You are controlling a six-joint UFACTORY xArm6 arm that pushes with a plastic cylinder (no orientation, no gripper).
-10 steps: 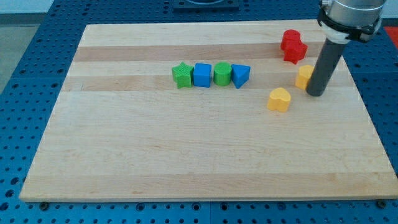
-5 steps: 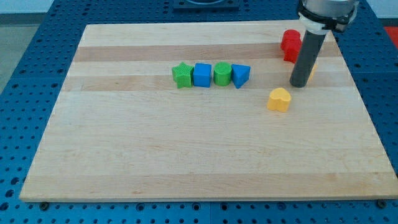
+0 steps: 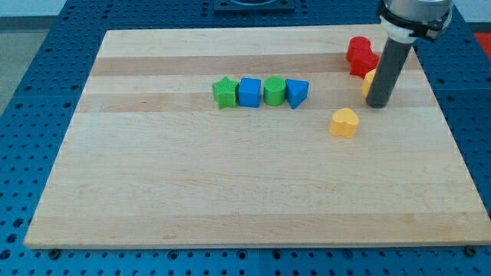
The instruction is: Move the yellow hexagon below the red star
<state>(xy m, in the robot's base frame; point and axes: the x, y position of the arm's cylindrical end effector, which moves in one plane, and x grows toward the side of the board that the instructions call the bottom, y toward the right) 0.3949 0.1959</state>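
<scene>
The yellow hexagon (image 3: 369,81) shows only as a sliver at the left side of my rod, just below the red blocks near the view's top right. Two red blocks sit there, touching: one (image 3: 357,49) toward the top and one (image 3: 363,64) right under it; which is the star is hard to tell. My tip (image 3: 377,103) rests on the board just below and right of the yellow hexagon, touching or almost touching it. A yellow heart (image 3: 344,122) lies apart, lower left of the tip.
A row of touching blocks lies at the board's upper middle: green star (image 3: 224,93), blue cube (image 3: 249,92), green cylinder (image 3: 274,90), blue triangle (image 3: 297,93). The board's right edge (image 3: 441,115) is near the tip.
The rod swung left, then back a little right. The yellow hexagon has moved up and left, from beside the rod to just under the red blocks.
</scene>
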